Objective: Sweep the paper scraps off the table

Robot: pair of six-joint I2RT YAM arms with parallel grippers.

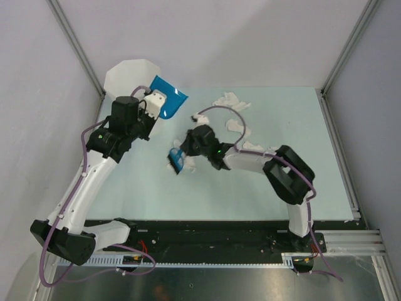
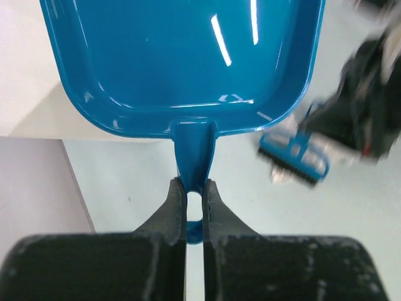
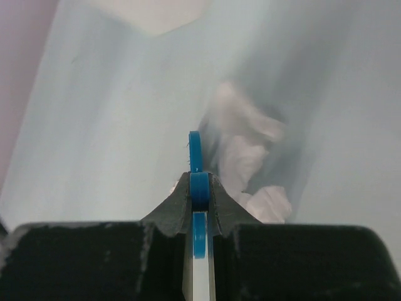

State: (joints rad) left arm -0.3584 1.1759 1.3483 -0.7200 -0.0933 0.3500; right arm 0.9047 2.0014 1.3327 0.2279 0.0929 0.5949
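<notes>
Far from done: left gripper point(image 2: 194, 194) pinches the empty dustpan point(image 2: 182, 56) by the bin point(image 1: 128, 72), right gripper point(image 3: 199, 188) clamps the brush point(image 1: 176, 160), paper scraps point(image 3: 250, 157) lie unswept on the table point(image 1: 188, 194) just ahead-right of it.

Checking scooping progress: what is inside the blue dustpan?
Nothing shows inside the dustpan, only glossy blue plastic; its front edge lies outside the wrist view.

A bin point(image 1: 128, 72) blocks the table point(image 1: 301, 119) far-left, paper scraps point(image 1: 230, 100) clutter its middle; far right open.
</notes>
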